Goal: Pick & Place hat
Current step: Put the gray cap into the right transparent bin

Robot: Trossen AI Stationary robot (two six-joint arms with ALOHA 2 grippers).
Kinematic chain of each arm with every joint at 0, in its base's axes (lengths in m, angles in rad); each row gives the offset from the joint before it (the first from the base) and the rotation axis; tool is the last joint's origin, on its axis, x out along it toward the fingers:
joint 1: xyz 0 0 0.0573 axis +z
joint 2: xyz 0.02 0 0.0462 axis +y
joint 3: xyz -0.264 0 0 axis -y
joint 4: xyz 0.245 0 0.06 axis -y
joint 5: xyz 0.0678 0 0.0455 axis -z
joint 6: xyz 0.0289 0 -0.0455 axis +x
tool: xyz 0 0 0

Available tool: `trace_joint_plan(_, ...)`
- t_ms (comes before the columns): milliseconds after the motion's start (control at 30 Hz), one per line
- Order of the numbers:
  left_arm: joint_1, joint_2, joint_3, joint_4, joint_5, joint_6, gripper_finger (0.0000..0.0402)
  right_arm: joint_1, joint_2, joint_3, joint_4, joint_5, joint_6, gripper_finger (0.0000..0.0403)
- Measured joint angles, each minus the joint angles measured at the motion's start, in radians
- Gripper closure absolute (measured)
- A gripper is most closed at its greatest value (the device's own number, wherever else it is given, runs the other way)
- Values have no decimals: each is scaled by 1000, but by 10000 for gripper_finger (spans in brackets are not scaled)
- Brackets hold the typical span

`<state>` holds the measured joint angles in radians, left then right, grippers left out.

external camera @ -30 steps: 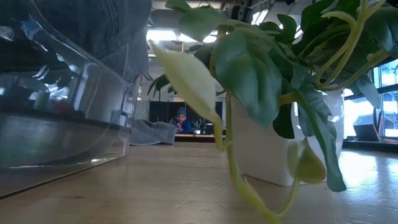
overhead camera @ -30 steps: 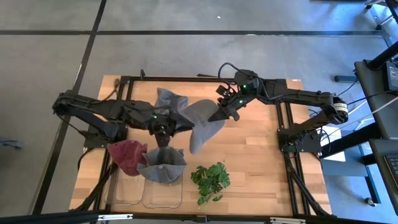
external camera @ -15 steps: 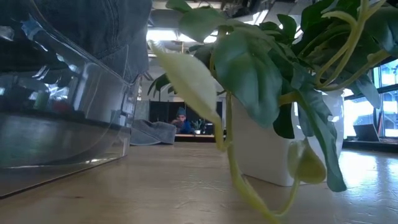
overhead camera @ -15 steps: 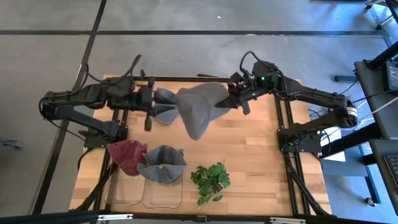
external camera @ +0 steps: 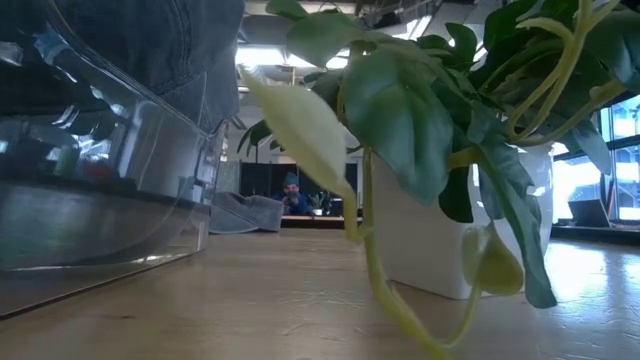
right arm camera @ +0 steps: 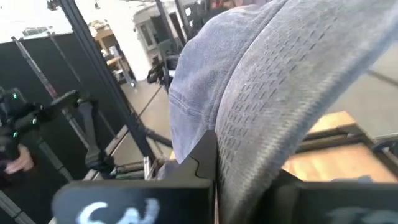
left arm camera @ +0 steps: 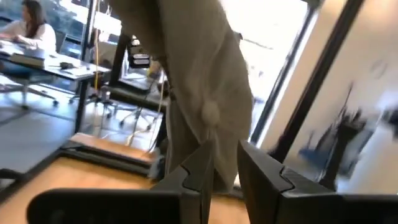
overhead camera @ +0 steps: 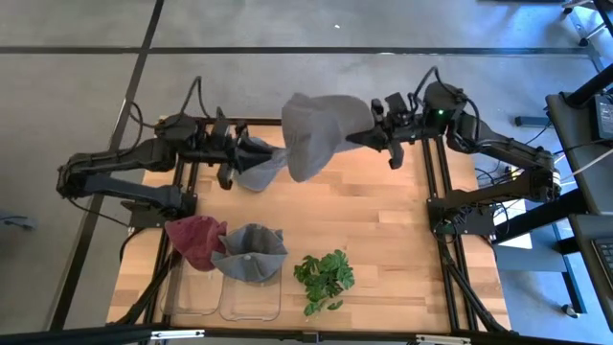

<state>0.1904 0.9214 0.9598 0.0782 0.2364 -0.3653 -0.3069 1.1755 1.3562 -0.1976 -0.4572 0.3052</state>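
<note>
In the high view my right gripper (overhead camera: pixel 372 136) is over the table's far edge, shut on a light grey hat (overhead camera: pixel 318 132) that is lifted clear. The same grey hat (right arm camera: pixel 261 93) fills the right wrist view. My left gripper (overhead camera: pixel 230 159) is at the far left, level, pointing toward the table's right, with a narrow gap between its fingers (left arm camera: pixel 225 171). It stands beside a blue-grey hat (overhead camera: pixel 255 163) that lies on the wood and touches nothing. The left wrist view shows the grey hat (left arm camera: pixel 199 93) hanging farther off. My right gripper holds the grey hat by its edge (right arm camera: pixel 231 163), pinched between the two fingers, which come level from the table's right. The hat is lifted clear of the table and droops from the fingers toward the left. One layer or several, I cannot tell.
A maroon hat (overhead camera: pixel 194 240) and a grey-blue hat (overhead camera: pixel 251 257) rest on clear containers (overhead camera: pixel 251 299) at the near edge. A potted plant (overhead camera: pixel 324 278) stands beside them and fills the low view (external camera: pixel 430 150). A black frame (overhead camera: pixel 436 182) borders the table. A person sits in the room behind.
My right gripper has moved up and toward the table's far right, carrying the grey hat from the table's middle to above the far edge, lifted clear. My left gripper has drawn back from the table's middle toward the far left and turned level.
</note>
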Motion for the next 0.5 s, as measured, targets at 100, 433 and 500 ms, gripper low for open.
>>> trace_joint_plan(100,26,22,-42,113,59,-78,333,0,3,6,19,5,-1,387)
trace_joint_plan(433,50,64,-52,225,84,-145,320,12,6,4,10,4,-2,386)
trace_joint_plan(500,51,64,-52,226,78,-143,307,12,6,4,10,3,-2,386)
